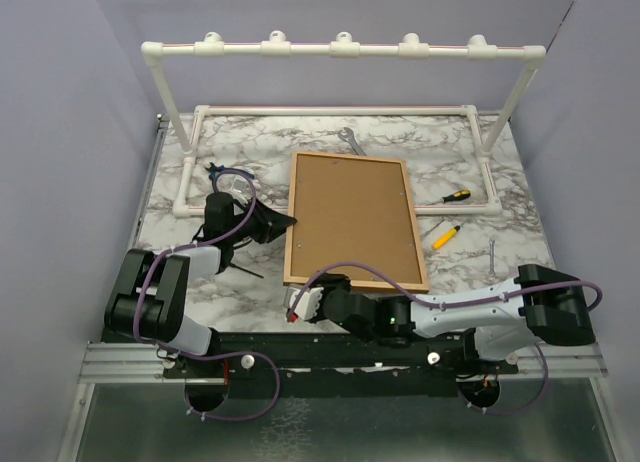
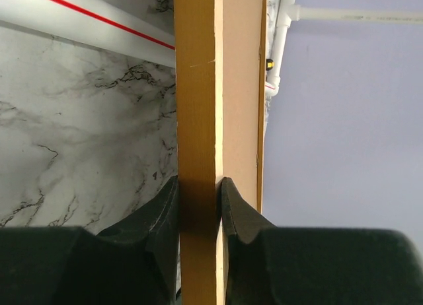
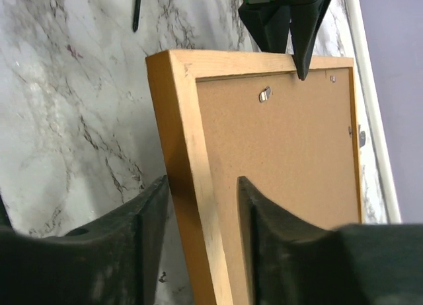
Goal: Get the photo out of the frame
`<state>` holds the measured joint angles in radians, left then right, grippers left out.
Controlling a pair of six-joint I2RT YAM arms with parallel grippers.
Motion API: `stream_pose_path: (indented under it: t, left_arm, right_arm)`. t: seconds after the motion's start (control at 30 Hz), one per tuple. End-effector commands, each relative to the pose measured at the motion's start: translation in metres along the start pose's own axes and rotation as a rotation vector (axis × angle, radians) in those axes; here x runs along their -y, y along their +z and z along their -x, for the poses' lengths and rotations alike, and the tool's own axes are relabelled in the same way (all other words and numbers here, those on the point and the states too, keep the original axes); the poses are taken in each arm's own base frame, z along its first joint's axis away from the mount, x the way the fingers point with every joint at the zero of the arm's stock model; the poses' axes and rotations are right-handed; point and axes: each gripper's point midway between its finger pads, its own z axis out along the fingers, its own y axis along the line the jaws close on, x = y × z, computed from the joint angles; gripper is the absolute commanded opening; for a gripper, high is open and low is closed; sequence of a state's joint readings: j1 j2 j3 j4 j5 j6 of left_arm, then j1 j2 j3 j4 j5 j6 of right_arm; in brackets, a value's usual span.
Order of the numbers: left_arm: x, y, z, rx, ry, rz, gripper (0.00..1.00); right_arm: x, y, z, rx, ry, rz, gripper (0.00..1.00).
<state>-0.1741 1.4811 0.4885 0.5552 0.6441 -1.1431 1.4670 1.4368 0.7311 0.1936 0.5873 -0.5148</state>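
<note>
A: Nearest first. The right gripper (image 3: 201, 186) is straddling the frame's (image 1: 350, 217) near rail, by its left corner. The jaws are looking released, with a sliver of gap at the inner finger. The arm is lying low along the table's (image 1: 250, 142) near edge, reaching leftwards.
B: Left gripper (image 2: 198, 186)?
A: It's clenching the frame's left rail about halfway along, a finger on either side. The forearm is coming in from the left, wrist pointing at the edge.
B: Photo?
A: Not showing. The frame is being held back-up above the table with the brown backing board (image 3: 291, 153) on top. I'm guessing the photo is under it.
B: So we're opening the back?
A: I'm reckoning so. Left should be pinning wood only. Right should be swivelling the turn clips (image 3: 264, 94) clear before lifting the board. Prying early is risking a creased print.
</note>
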Motion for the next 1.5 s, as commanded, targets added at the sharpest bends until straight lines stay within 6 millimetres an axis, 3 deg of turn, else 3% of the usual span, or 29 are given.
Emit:
stream_pose_path:
  t: [0.0,0.07,0.17,0.4,0.53,0.63,0.73,0.83,0.9,1.03,1.13,1.27,1.43,1.47]
  left_arm:
    - [0.037,-0.005,0.009,0.019,0.062,-0.103,0.05]
    - [0.04,-0.005,0.011,0.025,0.071,-0.105,0.04]
    - [0.045,-0.006,0.016,0.039,0.095,-0.094,0.01]
    - [0.055,-0.013,0.027,0.077,0.171,-0.027,0.0]
    - [0.065,-0.02,0.035,0.101,0.212,0.007,0.0]
    - [0.073,-0.026,0.04,0.117,0.228,0.021,0.0]
    - [0.088,-0.034,0.046,0.136,0.251,0.011,0.0]
    - [0.104,-0.042,0.052,0.156,0.276,0.003,0.0]
    - [0.114,-0.048,0.054,0.167,0.292,-0.001,0.0]
    - [0.129,-0.06,0.06,0.185,0.324,0.009,0.0]
    - [0.137,-0.068,0.062,0.196,0.349,0.017,0.0]
    - [0.15,-0.077,0.063,0.207,0.375,0.016,0.0]
    - [0.167,-0.087,0.063,0.217,0.396,-0.002,0.0]
    - [0.17,-0.089,0.062,0.219,0.4,-0.005,0.0]
  right_arm:
    - [0.014,-0.007,0.023,0.077,0.085,-0.042,0.54]
    - [0.017,-0.01,0.024,0.084,0.096,-0.049,0.68]
    - [0.025,-0.015,0.028,0.102,0.127,-0.068,0.98]
    - [0.049,-0.044,0.042,0.223,0.26,-0.1,1.0]
    - [0.081,-0.066,0.047,0.303,0.417,-0.147,1.0]
    - [0.109,-0.072,0.034,0.286,0.566,-0.179,1.0]
    - [0.138,-0.073,0.007,0.232,0.718,-0.224,0.99]
    - [0.153,-0.071,-0.018,0.165,0.864,-0.256,0.74]
    - [0.16,-0.071,-0.033,0.115,0.955,-0.285,0.64]
    - [0.171,-0.066,-0.069,0.039,1.133,-0.317,0.62]
    - [0.166,-0.055,-0.084,0.04,1.223,-0.248,0.61]
    - [0.155,-0.032,-0.091,-0.004,1.274,-0.165,0.5]
    - [0.156,0.001,-0.077,-0.016,1.311,-0.078,0.03]
    - [0.158,0.006,-0.076,-0.02,1.322,-0.08,0.01]
